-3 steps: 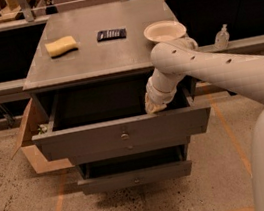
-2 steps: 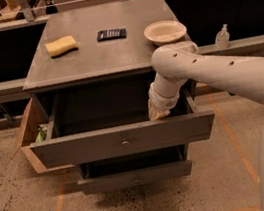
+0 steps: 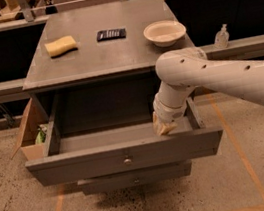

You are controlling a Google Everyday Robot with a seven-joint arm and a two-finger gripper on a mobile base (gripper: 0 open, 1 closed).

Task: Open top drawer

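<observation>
The gripper [image 3: 165, 126] is set inside the top drawer [image 3: 125, 155], which stands pulled out, just behind its front panel; the knob [image 3: 127, 161] is seen lower left. Its grip cannot be told.

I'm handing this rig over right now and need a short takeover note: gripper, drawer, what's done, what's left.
Gripper: reaching down inside the top drawer, at its right end, just behind the front panel.
Top drawer: stands pulled well out of the cabinet; its knob at front centre is not being held.
Done: the drawer looks open, with its floor exposed.
Left: probably to pull the drawer a little further, then lift the gripper up and out, clear of the drawer walls.
</observation>
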